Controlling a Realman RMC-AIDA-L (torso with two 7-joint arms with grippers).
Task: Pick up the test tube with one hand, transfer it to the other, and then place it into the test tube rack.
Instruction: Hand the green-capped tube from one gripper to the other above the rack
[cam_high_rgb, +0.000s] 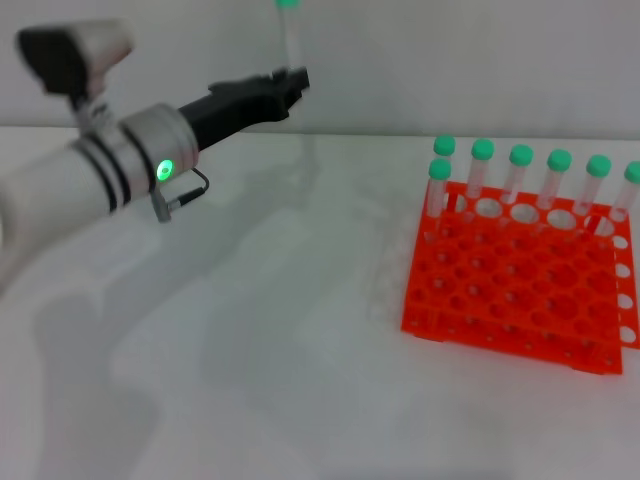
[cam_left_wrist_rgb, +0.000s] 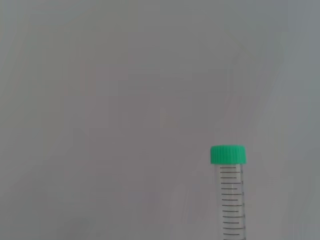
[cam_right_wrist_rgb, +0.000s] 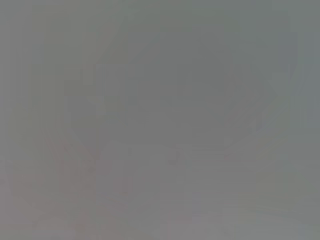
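Note:
My left gripper is raised high above the table's far left and is shut on the test tube, which stands upright with its green cap at the top edge of the head view. The left wrist view shows the same tube, clear with graduation marks and a green cap, against a plain grey background. The orange test tube rack stands on the table at the right, well apart from the gripper. My right gripper is out of view; the right wrist view shows only plain grey.
Several green-capped tubes stand in the back row of the rack, and one stands at its left back corner. The white table stretches between my left arm and the rack.

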